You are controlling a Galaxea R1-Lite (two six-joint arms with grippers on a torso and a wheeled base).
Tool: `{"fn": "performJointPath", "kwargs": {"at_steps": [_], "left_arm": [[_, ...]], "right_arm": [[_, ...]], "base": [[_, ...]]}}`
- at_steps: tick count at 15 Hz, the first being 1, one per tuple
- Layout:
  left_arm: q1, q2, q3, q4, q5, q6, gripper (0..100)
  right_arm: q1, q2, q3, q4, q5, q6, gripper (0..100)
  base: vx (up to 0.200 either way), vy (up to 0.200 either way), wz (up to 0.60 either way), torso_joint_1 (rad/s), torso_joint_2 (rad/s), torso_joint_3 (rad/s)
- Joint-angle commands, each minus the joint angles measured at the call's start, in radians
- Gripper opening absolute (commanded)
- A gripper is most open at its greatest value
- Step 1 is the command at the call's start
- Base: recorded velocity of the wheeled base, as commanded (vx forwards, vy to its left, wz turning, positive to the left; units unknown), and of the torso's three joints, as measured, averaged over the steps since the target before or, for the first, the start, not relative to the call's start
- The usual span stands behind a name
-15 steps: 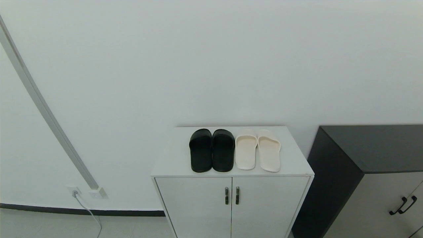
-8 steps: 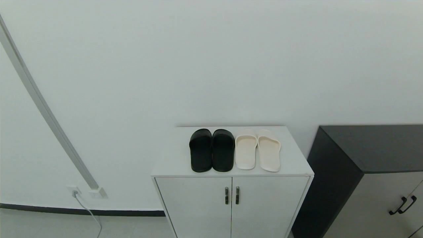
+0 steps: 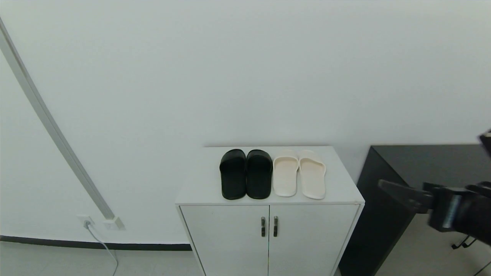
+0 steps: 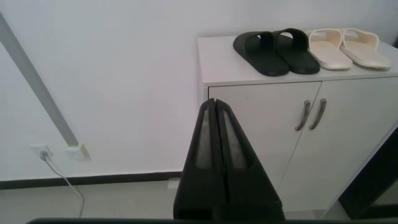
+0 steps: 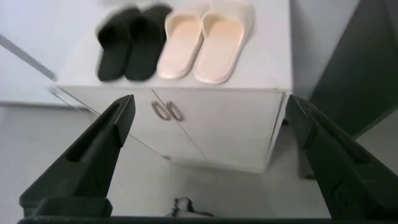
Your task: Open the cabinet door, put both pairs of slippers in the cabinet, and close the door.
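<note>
"Where do the black slippers and cream slippers sit?"

"Atop the white cabinet, well ahead of the right gripper, whose fingers are spread. The left gripper is pinched together, empty."

"Handling?"

"Probably light, bendy foam; grip near the toes."

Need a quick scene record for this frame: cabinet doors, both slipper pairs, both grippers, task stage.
cabinet doors: both shut
black slippers: pair on the cabinet top, on the robot's left of the cream pair
cream slippers: pair on the cabinet top, right beside the black pair
left gripper: shut, empty, short of the cabinet
right gripper: open, empty, short of the cabinet
stage: door not yet opened
</note>
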Motion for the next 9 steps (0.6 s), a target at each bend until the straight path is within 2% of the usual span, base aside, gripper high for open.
{"fn": "performJointPath", "kwargs": {"at_steps": [1,3,5,9], "left_arm": [[0.0,0.0,0.0,0.0,-0.001,-0.007,0],[0.0,0.0,0.0,0.0,-0.003,-0.005,0],[0.0,0.0,0.0,0.0,-0.003,-0.005,0],[0.0,0.0,0.0,0.0,-0.003,-0.007,0]], "right_arm": [[0.048,0.444,-0.249,-0.034,-0.099,0.049,100],[0.036,0.618,-0.325,-0.085,-0.157,0.092,100],[0.019,0.732,-0.36,-0.167,-0.165,0.1,100],[-0.035,0.839,-0.443,-0.213,-0.191,0.101,100]], "base": [[0.0,0.0,0.0,0.0,0.0,0.0],[0.0,0.0,0.0,0.0,0.0,0.0],[0.0,0.0,0.0,0.0,0.0,0.0],[0.0,0.0,0.0,0.0,0.0,0.0]]}}
